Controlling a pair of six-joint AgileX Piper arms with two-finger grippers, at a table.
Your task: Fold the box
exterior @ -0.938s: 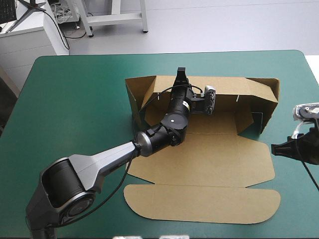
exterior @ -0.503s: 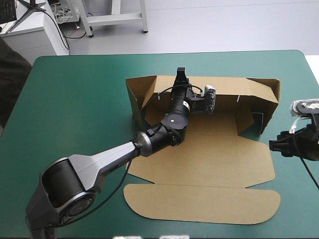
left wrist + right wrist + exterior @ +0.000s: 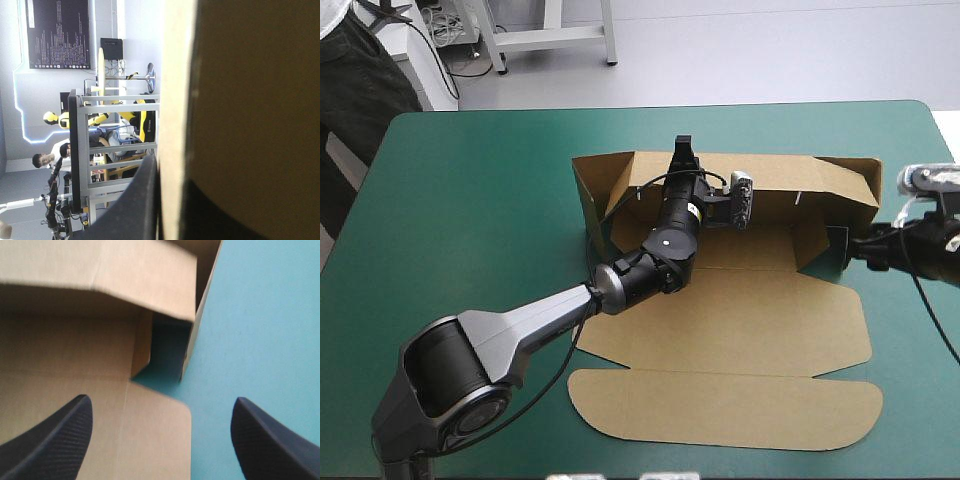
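High view: the box (image 3: 740,320) lies mid-table on the teal-green cover (image 3: 480,200), far wall raised. The left gripper (image 3: 682,150) pinches that wall; the right gripper (image 3: 845,243) is at its right end.

Left wrist view: the board's edge is clamped between the black fingers (image 3: 137,205).

Right wrist view: its fingers are spread wide, the box's right corner ahead.

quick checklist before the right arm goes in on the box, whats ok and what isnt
1. Left gripper shut on the far wall of the box: ok.
2. Far wall standing upright: ok.
3. Right gripper open: ok.
4. Right end wall ahead of the right gripper, in line with the gap between its fingers: ok.
5. Right gripper touching the right end wall or not: cannot tell; the high view shows them very close.
6. Lid lying flat on the table: ok.
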